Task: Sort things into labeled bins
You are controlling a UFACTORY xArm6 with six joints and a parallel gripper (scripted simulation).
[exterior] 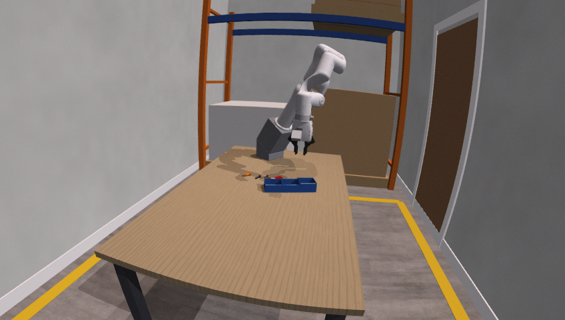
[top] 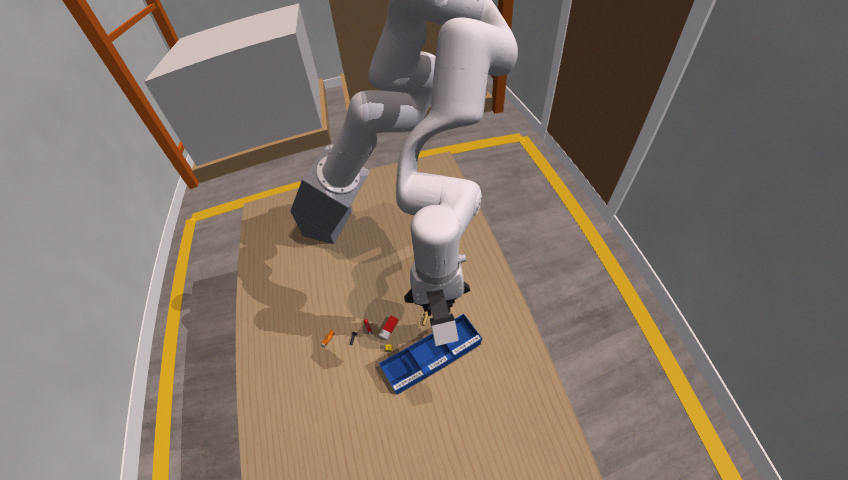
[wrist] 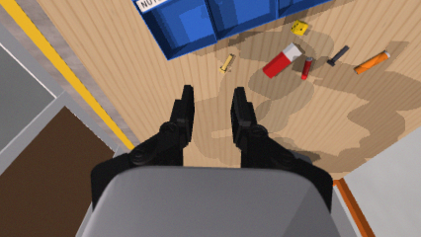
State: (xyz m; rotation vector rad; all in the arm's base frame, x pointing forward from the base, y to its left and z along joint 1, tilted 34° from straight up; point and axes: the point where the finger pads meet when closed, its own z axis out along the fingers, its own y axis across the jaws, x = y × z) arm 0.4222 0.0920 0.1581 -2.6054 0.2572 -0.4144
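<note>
Grey walls, brown door on the right, orange shelf rack (exterior: 202, 99) w/ blue bars at the far end; yellow floor tape runs round a long wooden table (exterior: 238, 245); white arm (exterior: 305, 103) on a dark tilted base (exterior: 263, 145) at the far end of the table.

Gripper (wrist: 212, 101) hangs well above the table, part open, nothing between the fingers; wrist view shows bare wood in the gap; in the exterior view the gripper (exterior: 300, 151) is up in the air, beyond the bin and apart from it.

Blue bin (top: 393, 380) sits on the table, three compartments in a row, white labels on its long side; too small to read in the top view; wrist view shows only a cut-off "NUT…" on the label of the end compartment (wrist: 190, 22); what shows of the compartments in the wrist view is plain blue floor, rest out of frame.

Loose items all lie on the table on the far side of the bin: small tan bolt-like piece (wrist: 226, 63) just beside the bin's end compartment; yellow die (wrist: 298, 28) close to the bin wall; red-and-white eraser-like block (wrist: 282, 60); small red cylinder w/ grey tip (wrist: 306, 67) just beside it, touching or not I can't tell; dark bolt (wrist: 337, 55) next along; orange marker (wrist: 372, 62) furthest from the bin; same row in the top view, orange marker (top: 327, 338) at the left end.
</note>
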